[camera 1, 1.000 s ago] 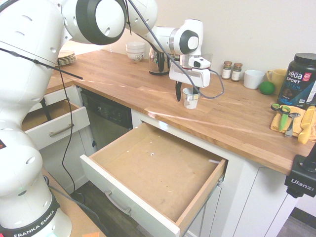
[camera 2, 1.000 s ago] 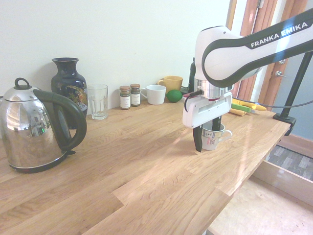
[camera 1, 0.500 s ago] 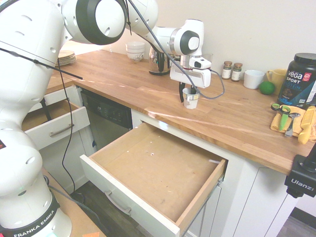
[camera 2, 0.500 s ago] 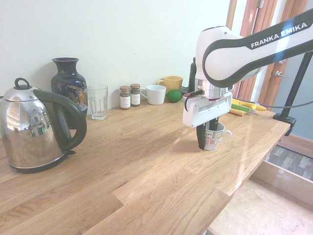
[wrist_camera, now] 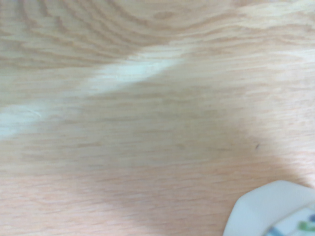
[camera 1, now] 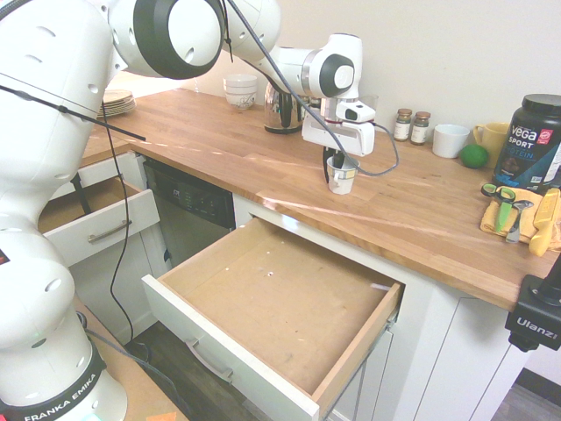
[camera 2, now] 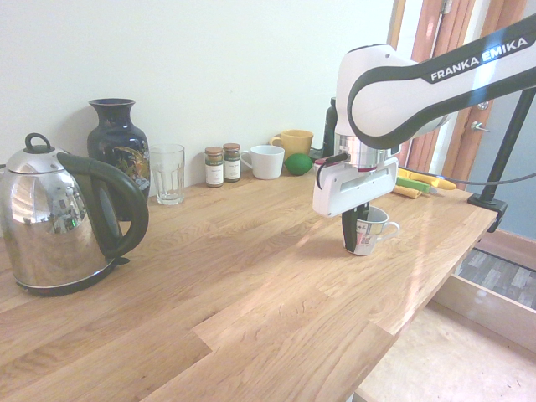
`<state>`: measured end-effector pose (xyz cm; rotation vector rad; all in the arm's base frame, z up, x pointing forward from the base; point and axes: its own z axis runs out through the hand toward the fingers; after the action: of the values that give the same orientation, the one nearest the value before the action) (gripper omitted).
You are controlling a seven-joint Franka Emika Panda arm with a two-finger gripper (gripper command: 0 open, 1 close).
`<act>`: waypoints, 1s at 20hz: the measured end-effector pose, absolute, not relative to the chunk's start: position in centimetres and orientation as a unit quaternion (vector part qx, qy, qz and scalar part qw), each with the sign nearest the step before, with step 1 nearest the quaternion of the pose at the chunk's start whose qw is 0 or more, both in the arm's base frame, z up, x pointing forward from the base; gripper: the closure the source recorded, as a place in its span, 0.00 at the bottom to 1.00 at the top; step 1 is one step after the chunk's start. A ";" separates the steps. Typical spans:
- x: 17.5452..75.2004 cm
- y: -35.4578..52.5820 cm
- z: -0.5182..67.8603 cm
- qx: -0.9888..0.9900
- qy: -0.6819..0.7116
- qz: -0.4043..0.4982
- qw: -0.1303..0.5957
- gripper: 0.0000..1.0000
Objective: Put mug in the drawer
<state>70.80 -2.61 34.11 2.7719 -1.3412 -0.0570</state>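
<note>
White mug (camera 2: 368,234) pinched at its wall by the nearly closed end effector (camera 2: 358,225) — next, probably, lift toward the drawer (camera 1: 280,294)

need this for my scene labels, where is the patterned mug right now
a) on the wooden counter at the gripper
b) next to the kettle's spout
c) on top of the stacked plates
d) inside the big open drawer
a: the mug stands upright on the wooden counter, with the gripper down at its rim.
</note>
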 end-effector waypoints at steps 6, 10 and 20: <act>70.8 -2.7 34.3 0.899 -0.436 -0.016 0.030 1.00; 70.7 -2.6 35.0 0.899 -0.436 -0.013 0.026 1.00; 67.6 -2.9 40.8 0.899 -0.437 0.003 0.013 1.00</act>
<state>67.56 -2.91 40.83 2.8018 -1.3629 0.0099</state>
